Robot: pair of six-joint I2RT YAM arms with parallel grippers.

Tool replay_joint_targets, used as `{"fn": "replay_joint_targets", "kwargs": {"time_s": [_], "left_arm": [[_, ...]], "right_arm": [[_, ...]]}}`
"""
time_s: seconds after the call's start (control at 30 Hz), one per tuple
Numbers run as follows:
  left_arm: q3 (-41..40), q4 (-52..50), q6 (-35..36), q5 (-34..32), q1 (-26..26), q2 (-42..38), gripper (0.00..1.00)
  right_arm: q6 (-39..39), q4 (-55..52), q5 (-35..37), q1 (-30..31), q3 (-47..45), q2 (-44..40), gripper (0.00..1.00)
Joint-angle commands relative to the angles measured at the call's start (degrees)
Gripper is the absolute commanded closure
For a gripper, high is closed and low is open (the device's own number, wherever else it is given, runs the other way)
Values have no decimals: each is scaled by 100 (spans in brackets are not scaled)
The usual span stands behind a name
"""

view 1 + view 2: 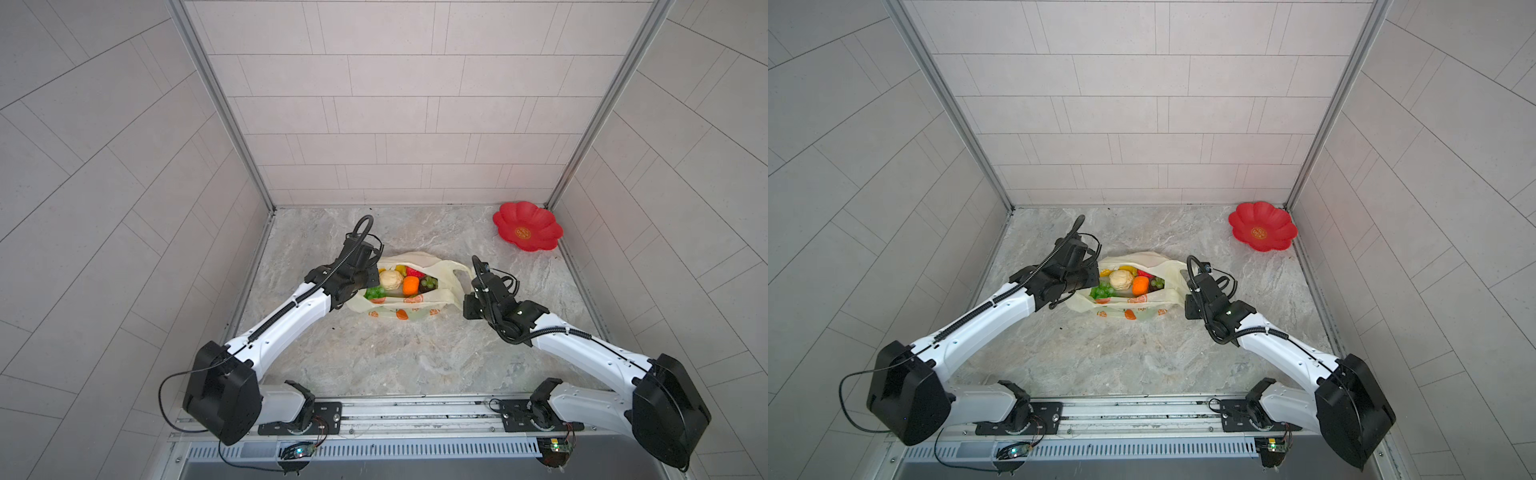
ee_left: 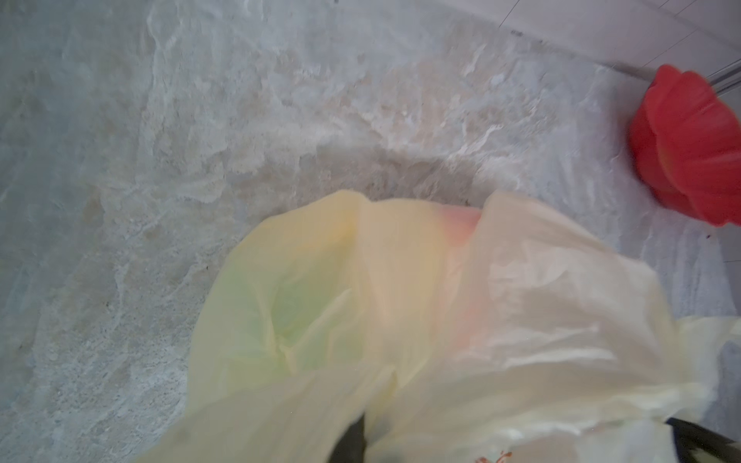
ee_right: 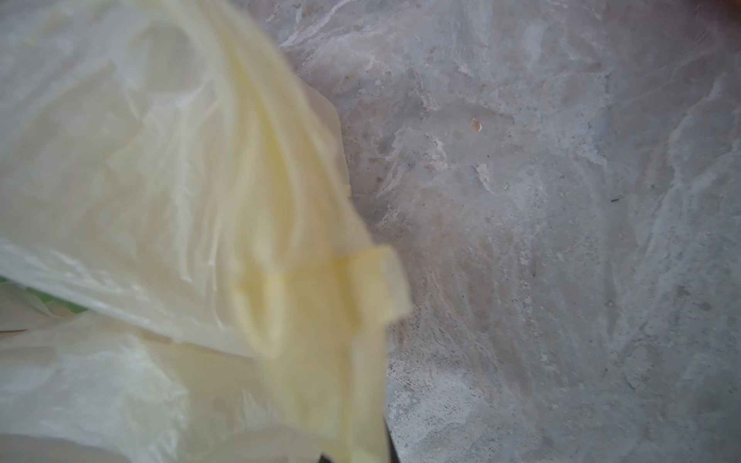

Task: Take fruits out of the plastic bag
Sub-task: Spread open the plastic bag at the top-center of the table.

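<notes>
Thin crinkled translucent plastic bag [image 1: 446,270], glossy fruits [image 1: 409,284], matt stone-look table [image 1: 374,361]

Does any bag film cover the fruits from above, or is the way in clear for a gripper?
In both top views the plastic bag gapes open at the top; the cream bulb, orange and green grapes lie uncovered. Nothing visible stands over them; only the bag's rim surrounds them.
</notes>
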Motion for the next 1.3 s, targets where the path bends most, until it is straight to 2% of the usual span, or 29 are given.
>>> {"fn": "replay_joint_targets", "kwargs": {"time_s": [0.0,0.07,0.13,0.23,0.33,0.4,0.47,0.6,0.7,0.93,1.27], "left_arm": [[106,214,25,326,3,150,100],[253,175,113,368,-81,290,100],[347,155,152,270,-202,342,100],[461,144,121,230,-294,372,100],[650,-17,134,66,-393,434,100],[752,-79,159,-12,-449,479,100],[813,-87,157,-18,-480,490,100],[892,-128,149,-39,-513,495,100],[926,-158,126,-57,-526,464,100],[1042,-283,152,-159,-521,405,100],[999,-271,118,-112,-527,316,100]], "right_arm": [[-248,-567,382,177,332,-388,63],[-455,-915,695,393,491,-671,47],[-615,-1296,910,523,665,-890,37],[-722,-1859,1254,645,929,-1146,32],[-743,-2443,1885,1010,1312,-1249,29],[-751,-2776,2426,1463,1668,-1191,29],[-742,-2946,2663,1833,2013,-1059,29],[-915,-2317,2015,2067,2178,-556,31],[-862,-1872,1842,2045,2265,20,33],[-828,-2071,1849,1696,3141,1516,38],[-699,-2196,1612,990,3803,2746,41]]}}
